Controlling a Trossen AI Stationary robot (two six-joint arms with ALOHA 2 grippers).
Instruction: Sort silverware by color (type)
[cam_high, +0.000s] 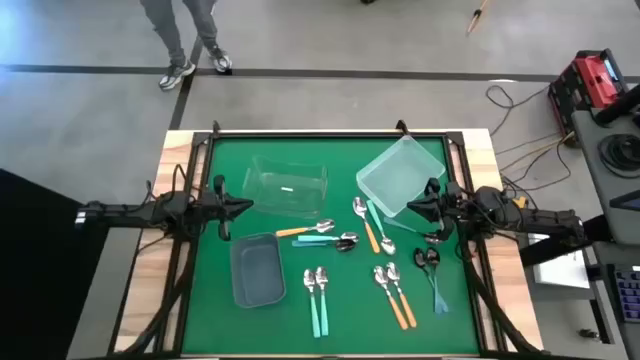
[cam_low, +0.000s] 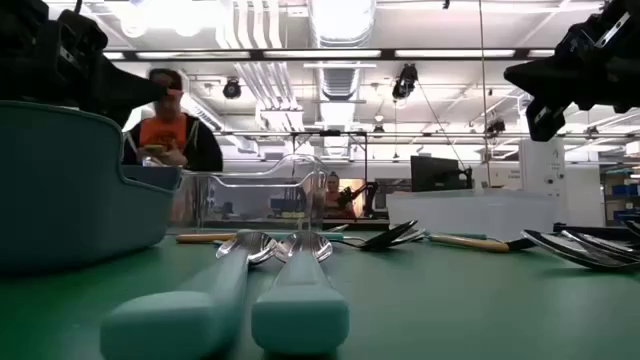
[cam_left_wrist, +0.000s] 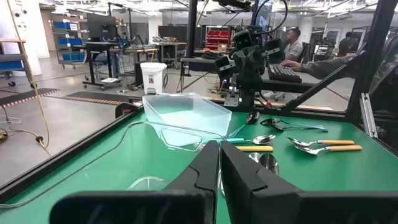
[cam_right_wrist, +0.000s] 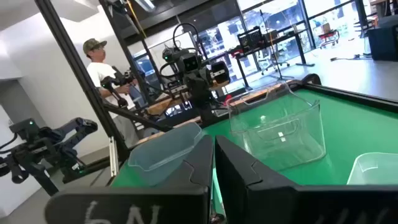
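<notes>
Presently catalogued: silverware (cam_high: 355, 262) — scattered loose on green mat (cam_high: 460, 310), centre toward four o'clock. Judged light, stiff, slippery at bowls; best pinched mid-handle. Left gripper (cam_high: 243, 206) at nine, right gripper (cam_high: 412, 207) at three — both closed, empty.

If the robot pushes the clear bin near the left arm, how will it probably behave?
The clear bin looks thin-walled and empty, so it is probably light and would slide on the green mat rather than resist. Its walls stand tall in the low view, so a high push might tip it.
</notes>
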